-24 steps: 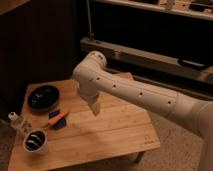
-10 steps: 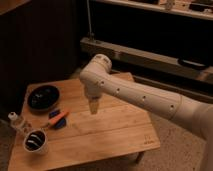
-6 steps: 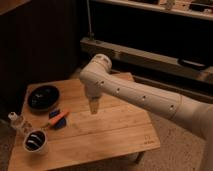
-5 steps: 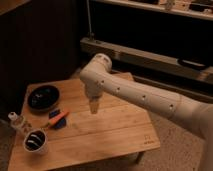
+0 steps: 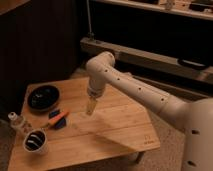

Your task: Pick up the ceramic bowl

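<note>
The ceramic bowl (image 5: 43, 96) is shining glossy black on the light wooden desk (image 5: 117, 127). The cup (image 5: 35, 141) is showing white outside and dark inside. The cream gripper (image 5: 91, 107) is hanging over the desk's middle, under the white arm (image 5: 137, 91). An orange object (image 5: 59, 118) is lying between blue pieces.

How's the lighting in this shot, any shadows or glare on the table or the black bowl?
Camera view: dim, warm light, background almost black; the low wooden table is brightest; the gripper hangs over its middle, a shadow band running toward the right; the wide glossy black ceramic bowl shows faint rim sheen.
</note>
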Robot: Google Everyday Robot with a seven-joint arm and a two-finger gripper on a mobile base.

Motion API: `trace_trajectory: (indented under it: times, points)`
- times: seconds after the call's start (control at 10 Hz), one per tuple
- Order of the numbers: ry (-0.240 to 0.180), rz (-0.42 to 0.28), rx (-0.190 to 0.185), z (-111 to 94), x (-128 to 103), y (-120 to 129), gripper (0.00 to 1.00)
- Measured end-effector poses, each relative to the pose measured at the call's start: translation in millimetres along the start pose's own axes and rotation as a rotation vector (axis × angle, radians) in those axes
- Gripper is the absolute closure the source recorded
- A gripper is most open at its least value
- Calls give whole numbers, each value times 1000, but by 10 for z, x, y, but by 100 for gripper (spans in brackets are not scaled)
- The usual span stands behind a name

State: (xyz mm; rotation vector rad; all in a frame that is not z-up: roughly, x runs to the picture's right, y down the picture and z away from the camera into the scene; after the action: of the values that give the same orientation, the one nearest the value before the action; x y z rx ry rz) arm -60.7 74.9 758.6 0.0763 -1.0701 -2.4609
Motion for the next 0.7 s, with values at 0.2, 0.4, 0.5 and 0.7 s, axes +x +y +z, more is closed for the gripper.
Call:
trace_trajectory:
  times: [0.2,0.4,0.5,0.7]
  points:
    - [-16,156,37,28,-76,3,20]
    - [-57,314,34,-35,-153,5,20]
    - [-73,355,23,-72,-161,4,20]
    - [-92,410,8,-126,-186,12,20]
